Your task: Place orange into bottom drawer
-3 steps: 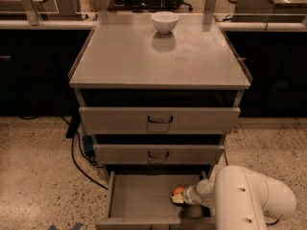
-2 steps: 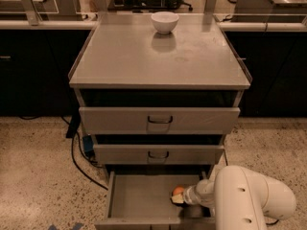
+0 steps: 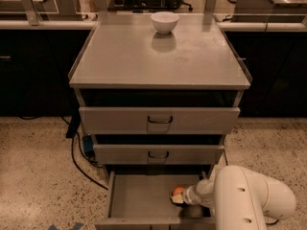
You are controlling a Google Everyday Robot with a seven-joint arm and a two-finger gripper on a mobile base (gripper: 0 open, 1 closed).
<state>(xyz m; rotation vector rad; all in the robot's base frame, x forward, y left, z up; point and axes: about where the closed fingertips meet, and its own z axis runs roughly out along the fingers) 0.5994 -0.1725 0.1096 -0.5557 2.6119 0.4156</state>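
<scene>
The orange point(image 3: 178, 191) shows as a small orange patch inside the open bottom drawer point(image 3: 139, 198), towards its right side. My gripper point(image 3: 178, 197) reaches into the drawer from the right, right at the orange, which is mostly hidden by it. The bulky white arm point(image 3: 249, 200) covers the drawer's right end. I cannot tell whether the orange rests on the drawer floor or is held.
The grey cabinet's top point(image 3: 160, 51) carries a white bowl point(image 3: 164, 21) at the back. Two closed drawers with dark handles point(image 3: 159, 120) sit above the open one. A black cable point(image 3: 79, 162) runs over the speckled floor at the left. Dark counters stand behind.
</scene>
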